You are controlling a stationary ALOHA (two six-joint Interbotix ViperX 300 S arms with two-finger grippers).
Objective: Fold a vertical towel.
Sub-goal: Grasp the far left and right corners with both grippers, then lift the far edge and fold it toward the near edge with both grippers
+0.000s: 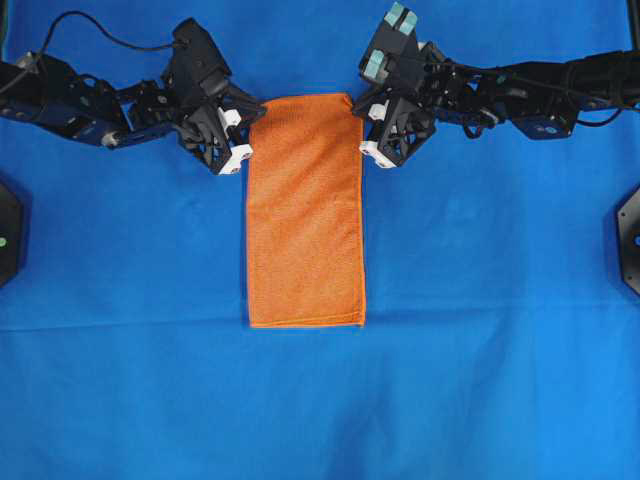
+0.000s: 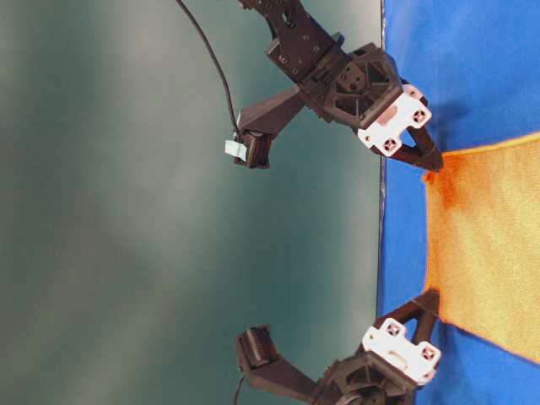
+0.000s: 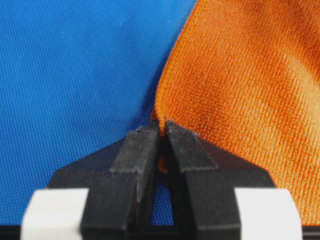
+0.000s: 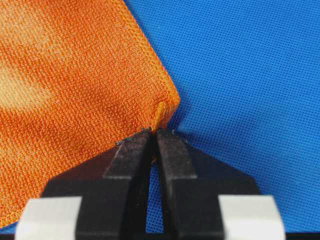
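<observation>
The orange towel (image 1: 305, 210) lies flat as a long rectangle running from far to near on the blue cloth. My left gripper (image 1: 258, 108) is at its far left corner. In the left wrist view that gripper (image 3: 162, 129) is shut, with the towel's (image 3: 240, 90) stitched corner pinched between the black fingertips. My right gripper (image 1: 358, 108) is at the far right corner. The right wrist view shows it (image 4: 153, 135) shut on the towel's (image 4: 75, 90) corner, which puckers up at the tips. In the table-level view the towel (image 2: 489, 253) stretches between both pinched corners.
The large blue table cloth (image 1: 480, 300) covers the whole surface. Black fixtures sit at the left edge (image 1: 8, 235) and the right edge (image 1: 630, 240). Both arms reach in from the far corners, cables trailing behind them.
</observation>
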